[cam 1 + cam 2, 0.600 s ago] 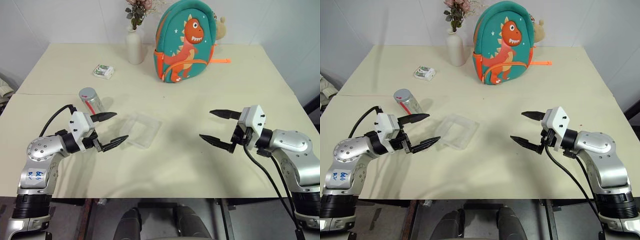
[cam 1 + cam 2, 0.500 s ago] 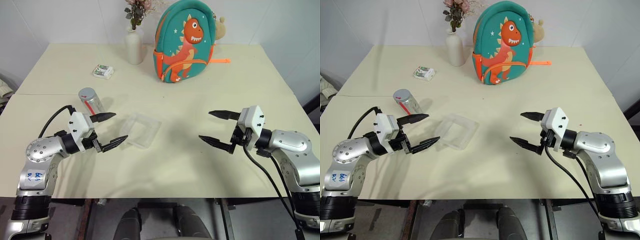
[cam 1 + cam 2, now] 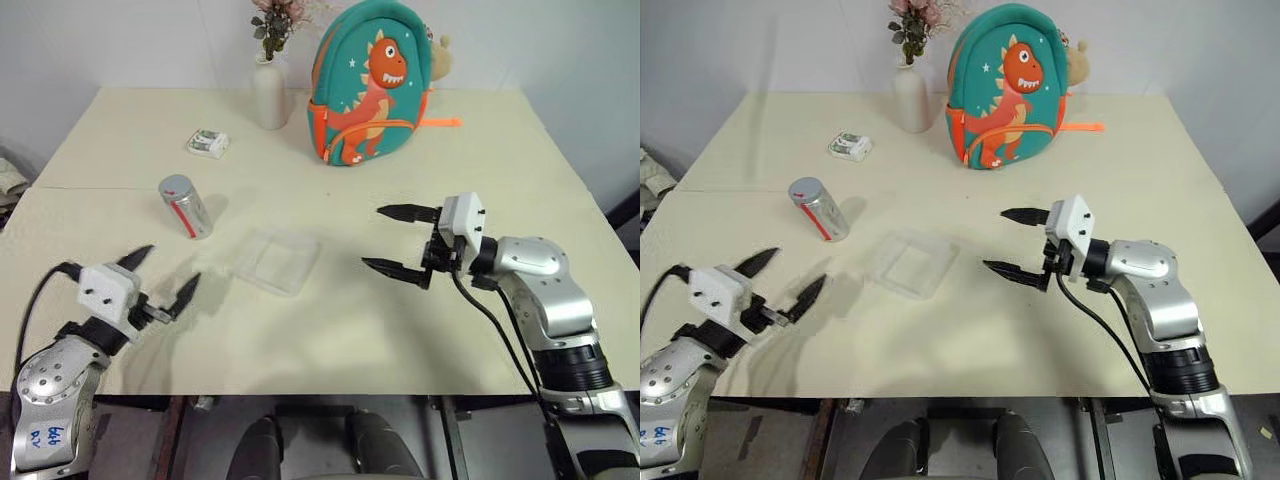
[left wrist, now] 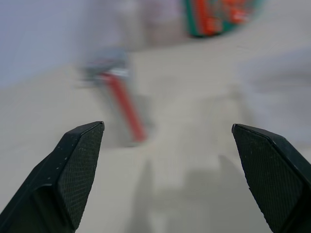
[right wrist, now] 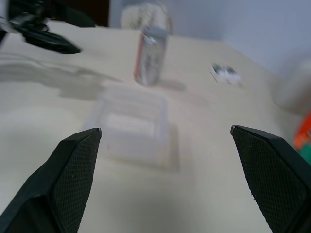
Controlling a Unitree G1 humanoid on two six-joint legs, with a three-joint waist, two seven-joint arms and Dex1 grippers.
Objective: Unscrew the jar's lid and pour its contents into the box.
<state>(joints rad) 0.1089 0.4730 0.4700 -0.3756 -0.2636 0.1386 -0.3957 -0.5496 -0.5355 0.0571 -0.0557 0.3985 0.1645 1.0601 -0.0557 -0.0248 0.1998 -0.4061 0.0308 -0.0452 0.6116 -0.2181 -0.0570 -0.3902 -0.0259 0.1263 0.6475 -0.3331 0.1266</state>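
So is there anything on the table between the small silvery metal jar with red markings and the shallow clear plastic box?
Nothing visible. Only bare cream table lies between the small silvery jar and the clear plastic box.

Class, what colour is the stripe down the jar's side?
Red, on the silvery jar; clearest in the left eye view.

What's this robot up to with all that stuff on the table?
It is meant to unscrew a jar and tip what's inside into a box, but it hasn't touched either yet. The jar stands on the table with its lid on, beside the clear box. Both the left gripper and the right gripper are open and hold nothing. A vase, a backpack and a packet sit further back.
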